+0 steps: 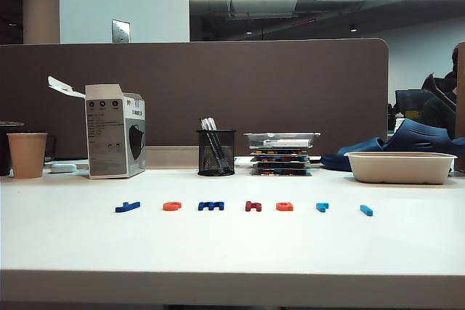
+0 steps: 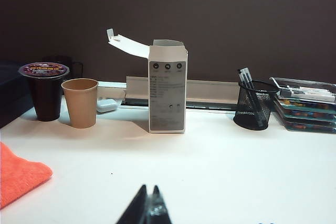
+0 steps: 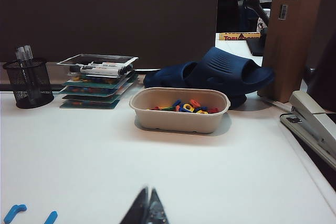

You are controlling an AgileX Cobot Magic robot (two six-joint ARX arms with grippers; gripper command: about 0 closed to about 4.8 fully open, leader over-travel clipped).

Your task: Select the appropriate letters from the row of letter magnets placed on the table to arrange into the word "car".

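No pick begun: left gripper [image 2: 148, 211] and right gripper [image 3: 147, 211] pressed together, empty, near edge. Seven letters [image 1: 211, 206] in row on table [image 1: 232, 252]. Next: open over left orange c [image 1: 171, 206].

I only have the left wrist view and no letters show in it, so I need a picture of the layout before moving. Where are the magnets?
Observer: Seven letter magnets lie in one row across the front of the table, seen in the exterior view.
Operator: Any spare letters elsewhere?
Observer: Yes, the beige tray at the right holds a mixed heap of small coloured pieces.
Operator: What is the right gripper doing?
Observer: The right gripper is shut and empty, above the table near two light-blue letters.
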